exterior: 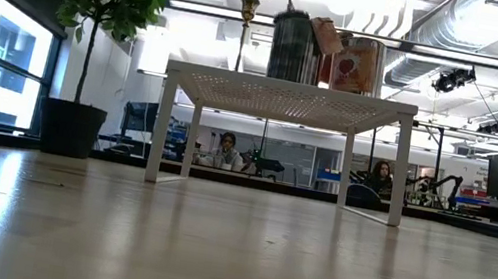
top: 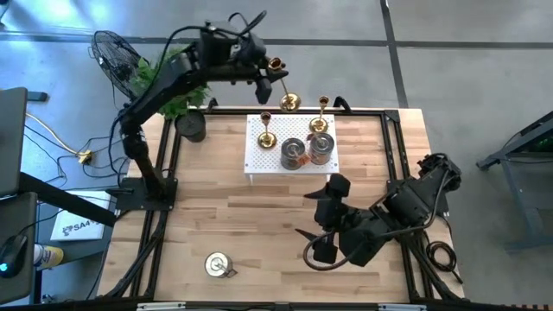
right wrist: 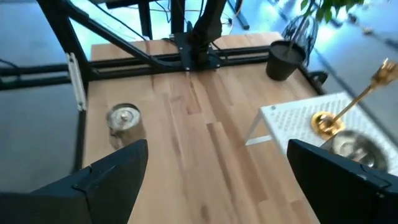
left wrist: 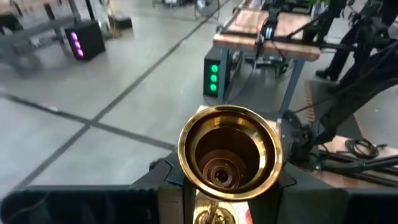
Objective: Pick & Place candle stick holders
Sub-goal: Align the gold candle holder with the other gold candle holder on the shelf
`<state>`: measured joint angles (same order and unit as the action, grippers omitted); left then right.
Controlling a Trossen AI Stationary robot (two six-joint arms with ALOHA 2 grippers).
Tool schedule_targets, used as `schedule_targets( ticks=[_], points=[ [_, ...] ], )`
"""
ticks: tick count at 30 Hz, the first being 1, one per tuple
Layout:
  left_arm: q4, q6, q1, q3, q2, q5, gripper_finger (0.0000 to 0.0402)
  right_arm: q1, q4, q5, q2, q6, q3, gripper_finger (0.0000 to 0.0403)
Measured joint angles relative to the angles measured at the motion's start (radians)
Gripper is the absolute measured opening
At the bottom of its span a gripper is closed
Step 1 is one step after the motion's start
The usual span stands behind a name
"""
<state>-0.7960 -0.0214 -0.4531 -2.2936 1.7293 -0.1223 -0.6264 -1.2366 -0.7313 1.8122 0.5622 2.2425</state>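
Seen from above, a wooden table [top: 259, 216] carries a small white perforated stand [top: 259, 155] at its far side. On the stand are seen two gold brass candle stick holders [top: 265, 136] and two squat silver-grey cylinders [top: 294, 153], set close together. The left gripper [top: 270, 82] is held beyond the table's far edge, closed narrowly on a third brass stick [top: 282, 86], whose round base points toward the stand. A third grey cylinder [top: 217, 264] is left alone near the table's front edge, well apart from the stand. A black plant pot [top: 191, 126] is placed at the far left corner. The right gripper [top: 316, 233] is held over the table's right side, its fingers spread wide with nothing between them.

From table height, the stand [exterior: 288, 87] is seen on its white legs, with a brass stick [exterior: 245, 32] and the cylinders [exterior: 295, 46] on top; the potted plant [exterior: 71, 125] is seen at the left.

In the left wrist view, the open cup of the gripped brass stick [left wrist: 230, 152] is seen end-on, over grey floor.

In the right wrist view, wide-spread dark fingers [right wrist: 106, 180] frame the table, the lone cylinder [right wrist: 124, 119] and the stand [right wrist: 298, 121].
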Motion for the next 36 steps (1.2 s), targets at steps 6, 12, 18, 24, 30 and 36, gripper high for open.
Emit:
schedule_targets(
  ticks=[6,12,18,24,30,36],
  points=[
    [-0.012,0.007,-0.035,0.001,0.055,-0.046,0.0091,0.034,0.000,-0.010,-0.031,-0.134,0.000,0.0378],
    [-0.053,0.003,-0.036,0.001,0.075,-0.074,0.0091,0.052,-0.001,-0.009,-0.072,-0.156,0.000,0.0378],
    [-0.101,-0.001,-0.036,0.001,0.108,-0.071,0.0091,0.050,-0.004,-0.023,-0.094,-0.198,0.000,0.0378],
    [-0.101,-0.002,-0.038,0.000,0.150,-0.072,0.0091,0.051,-0.008,-0.030,-0.100,-0.220,0.001,0.0378],
    [-0.117,-0.011,-0.038,0.001,0.171,-0.070,0.0091,0.051,-0.010,-0.027,-0.100,-0.230,0.001,0.0378],
    [-0.125,-0.012,-0.038,0.001,0.171,-0.069,0.0091,0.051,-0.016,-0.029,-0.100,-0.228,0.001,0.0378]
  ],
)
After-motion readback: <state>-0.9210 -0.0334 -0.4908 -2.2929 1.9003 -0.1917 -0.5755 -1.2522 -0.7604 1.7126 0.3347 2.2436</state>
